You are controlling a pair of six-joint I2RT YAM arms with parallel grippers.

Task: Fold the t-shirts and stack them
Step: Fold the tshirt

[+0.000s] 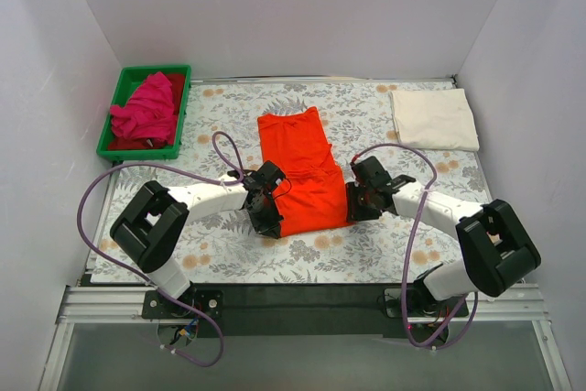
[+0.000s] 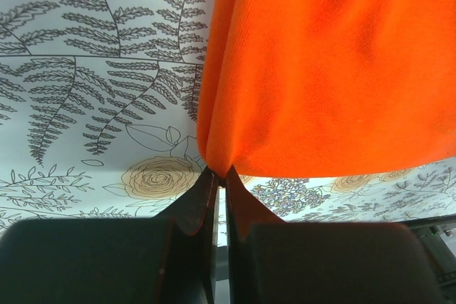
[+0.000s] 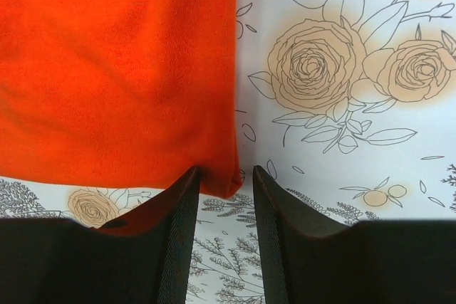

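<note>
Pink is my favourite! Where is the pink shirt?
Seen from above, the pink shirt lies crumpled in the green tray at the far left, left of the orange shirt.

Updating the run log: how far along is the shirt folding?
Done: cream-white shirt lies folded at the far right. In hand: orange-red shirt, partly folded; left gripper pinches a near corner, right gripper open around the other. Left: magenta-pink shirt crumpled in the green tray; nothing stacked.
</note>
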